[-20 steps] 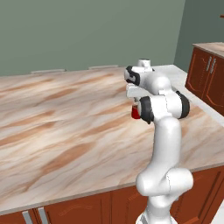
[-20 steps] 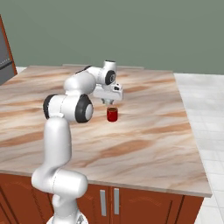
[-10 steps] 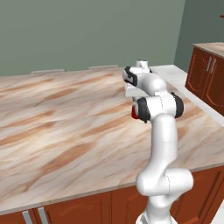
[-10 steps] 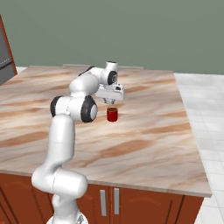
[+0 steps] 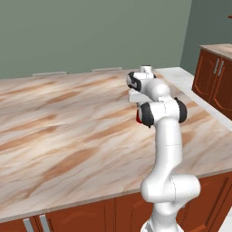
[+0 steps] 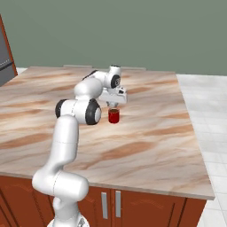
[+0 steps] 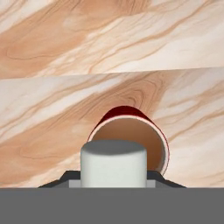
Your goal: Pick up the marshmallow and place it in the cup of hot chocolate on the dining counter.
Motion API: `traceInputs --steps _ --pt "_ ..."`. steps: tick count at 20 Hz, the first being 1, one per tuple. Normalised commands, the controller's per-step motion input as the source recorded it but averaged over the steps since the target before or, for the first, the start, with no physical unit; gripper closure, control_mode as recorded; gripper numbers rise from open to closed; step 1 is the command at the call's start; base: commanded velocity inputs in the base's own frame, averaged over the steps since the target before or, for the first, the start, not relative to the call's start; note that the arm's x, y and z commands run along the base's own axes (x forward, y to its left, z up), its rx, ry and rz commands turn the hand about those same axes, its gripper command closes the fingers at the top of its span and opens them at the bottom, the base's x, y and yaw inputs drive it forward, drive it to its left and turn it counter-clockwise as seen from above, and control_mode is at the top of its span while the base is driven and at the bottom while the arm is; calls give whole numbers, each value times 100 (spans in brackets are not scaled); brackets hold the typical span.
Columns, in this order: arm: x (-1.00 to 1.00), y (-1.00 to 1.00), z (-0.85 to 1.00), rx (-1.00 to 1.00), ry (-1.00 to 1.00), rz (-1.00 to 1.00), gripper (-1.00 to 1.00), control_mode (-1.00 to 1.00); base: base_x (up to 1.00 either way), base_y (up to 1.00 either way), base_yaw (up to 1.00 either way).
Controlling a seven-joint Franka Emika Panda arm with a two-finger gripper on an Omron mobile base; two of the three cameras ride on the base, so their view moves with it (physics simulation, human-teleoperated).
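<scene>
Gripper [image 6: 114, 105] clamping marshmallow [image 7: 113, 162], hovering directly above cup [image 6: 114, 115] on counter [image 6: 150, 146]. Placing step underway: marshmallow sitting over cup mouth, apart from it. Next move likely calling for slight lowering, then jaws parting to drop it in.

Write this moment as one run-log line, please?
hand: shut on marshmallow | position: just above cup of hot chocolate | cup: upright on dining counter | marshmallow: not yet dropped

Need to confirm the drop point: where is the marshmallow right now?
In the hand view the marshmallow sits between the fingers, directly above the cup of hot chocolate.
</scene>
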Motion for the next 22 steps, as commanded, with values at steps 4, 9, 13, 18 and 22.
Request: traceInputs --steps 4,9,13,18,22 --pt "16 -5 -7 0 0 0 100 -100 0 0 0" --pt "1 -2 -8 0 0 0 -100 -100 0 0 0" --pt "0 -4 -2 0 0 0 -100 -100 0 0 0" --pt "-2 0 0 0 0 0 -100 -100 0 0 0" --pt "0 0 0 0 0 0 -100 -100 0 0 0"
